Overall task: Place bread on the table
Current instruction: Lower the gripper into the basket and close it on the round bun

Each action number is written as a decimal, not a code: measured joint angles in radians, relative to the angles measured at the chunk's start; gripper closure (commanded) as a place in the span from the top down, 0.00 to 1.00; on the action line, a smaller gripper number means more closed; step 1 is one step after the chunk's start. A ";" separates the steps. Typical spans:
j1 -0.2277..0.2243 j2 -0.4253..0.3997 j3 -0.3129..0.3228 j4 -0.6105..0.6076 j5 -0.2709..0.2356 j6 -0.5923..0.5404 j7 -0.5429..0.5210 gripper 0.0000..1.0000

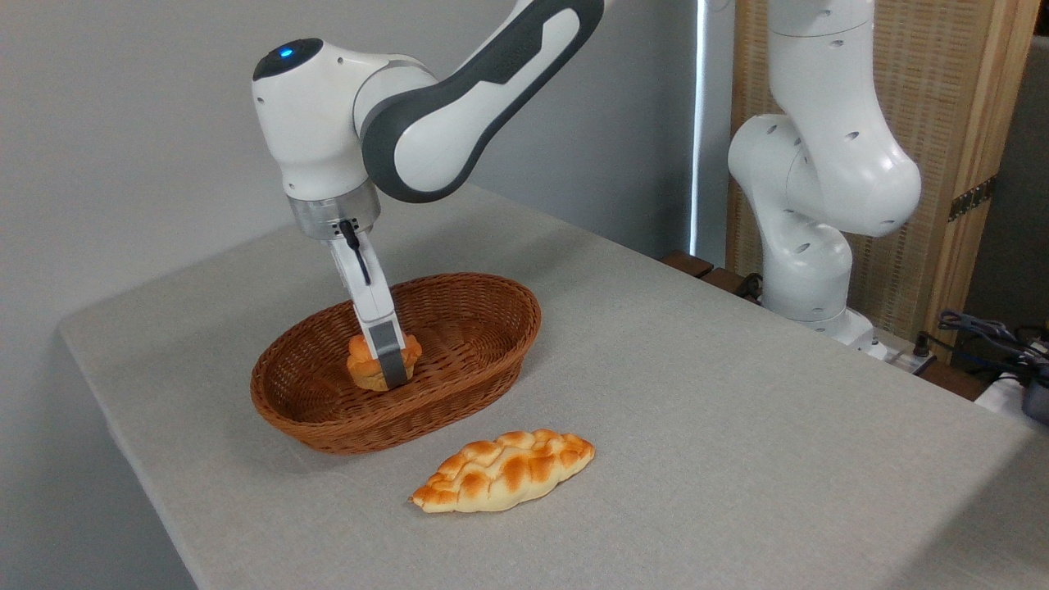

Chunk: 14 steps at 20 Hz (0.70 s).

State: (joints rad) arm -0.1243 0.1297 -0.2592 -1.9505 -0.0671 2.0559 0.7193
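table (pixel 737 426): large grey cloth-covered top with rounded corners, most of it bare toward the right and front. plenty of room to set something down.

robot arm: base at the far right edge of the table, reaching over to the left, wrist pointing down into the basket.

basket (pixel 459 385): oval brown wicker, sits left of centre on the table, walls raised all round. anything leaving it must go up over the rim first.

braided loaf (pixel 504 470): long flat golden loaf lying on the cloth just in front of the basket, apart from it. it takes up the nearest landing spot in front of the basket.

bread (pixel 365 360): small round orange bun with lumpy knotted top and paler base, inside the basket toward its left half, resting on the wicker floor.

gripper (pixel 387 360): lowered onto the bread; one grey finger crosses the bun's front face, the other is hidden behind it. jaws are fully open, not yet closed against the bun's sides.

handling judgement: probably light and somewhat soft, so a moderate pinch across the middle should hold; the knotted top is uneven, so the smoother flanks are the better hold. too hard a squeeze may deform it.

obstacles: basket rim, then the loaf in front. open cloth to the right looks safest.
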 measured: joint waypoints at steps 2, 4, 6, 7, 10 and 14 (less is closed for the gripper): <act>0.000 0.000 0.000 0.000 0.000 0.001 0.000 0.31; 0.000 0.000 0.000 0.000 0.000 0.001 0.000 0.31; 0.000 0.000 0.000 0.000 0.001 0.001 0.000 0.31; 0.000 0.000 0.000 0.001 0.001 0.001 0.000 0.32; 0.000 -0.001 0.000 0.002 0.001 0.001 0.000 0.32; 0.001 -0.010 0.008 0.014 0.001 0.003 0.000 0.33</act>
State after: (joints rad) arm -0.1230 0.1200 -0.2515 -1.9363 -0.0665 2.0584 0.7193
